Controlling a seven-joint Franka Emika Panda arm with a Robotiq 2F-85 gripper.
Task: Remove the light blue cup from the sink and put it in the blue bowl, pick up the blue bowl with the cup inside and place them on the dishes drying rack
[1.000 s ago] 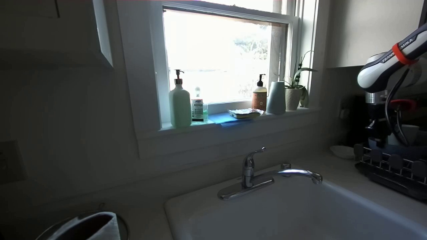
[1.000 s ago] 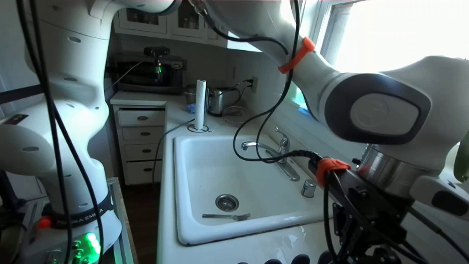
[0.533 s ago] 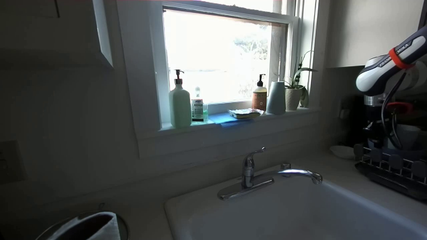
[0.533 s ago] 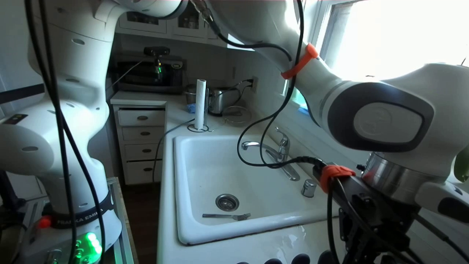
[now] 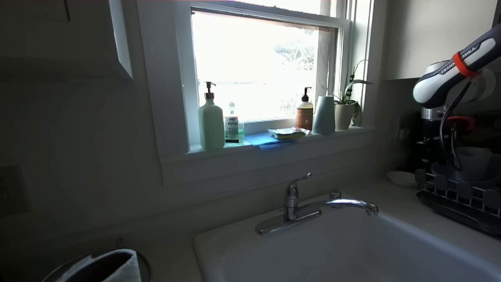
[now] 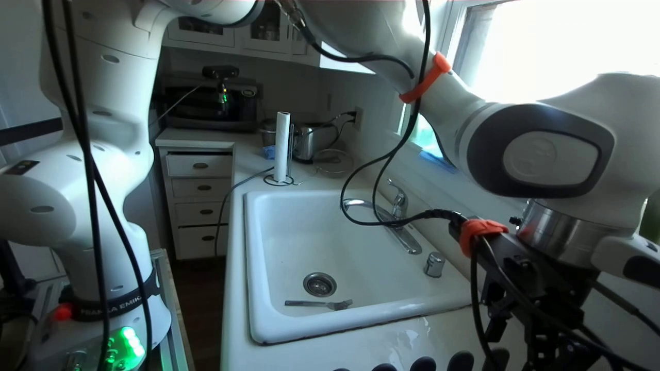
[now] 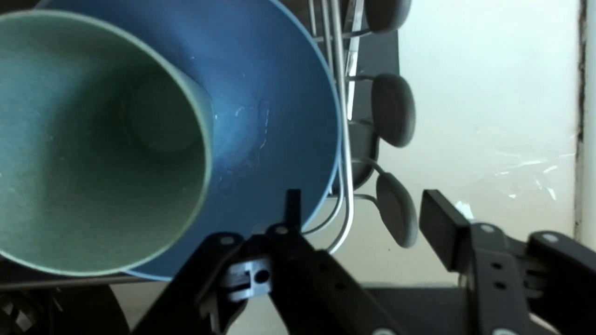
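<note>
The blue bowl (image 7: 284, 107) sits within the dishes drying rack (image 7: 393, 109), its rim close along the silver wires in the wrist view. Inside it the light blue cup (image 7: 70, 195) stands mouth up, looking pale green there. An exterior view shows the cup (image 5: 475, 160) above the rack's tabbed side (image 5: 464, 190), with the bowl (image 5: 485, 182) dim beneath. My gripper (image 7: 365, 216) is open beside the rim; one finger overlaps the bowl in the picture, the other is outside the wires, nothing between them. Both exterior views show the sink (image 6: 289, 242), which holds no cup.
A fork (image 6: 319, 304) lies in the sink near the drain. The chrome faucet (image 5: 344, 203) reaches over the basin. Bottles, a grey-blue tapered vessel (image 5: 324, 115) and a potted plant line the windowsill. A small white dish (image 5: 402, 178) is behind the rack. Cables loop from the arm.
The arm dipped a little, and the bowl and cup sank slightly into the rack. Then my gripper opened and rose, shifting a bit toward the sink, leaving the bowl behind.
</note>
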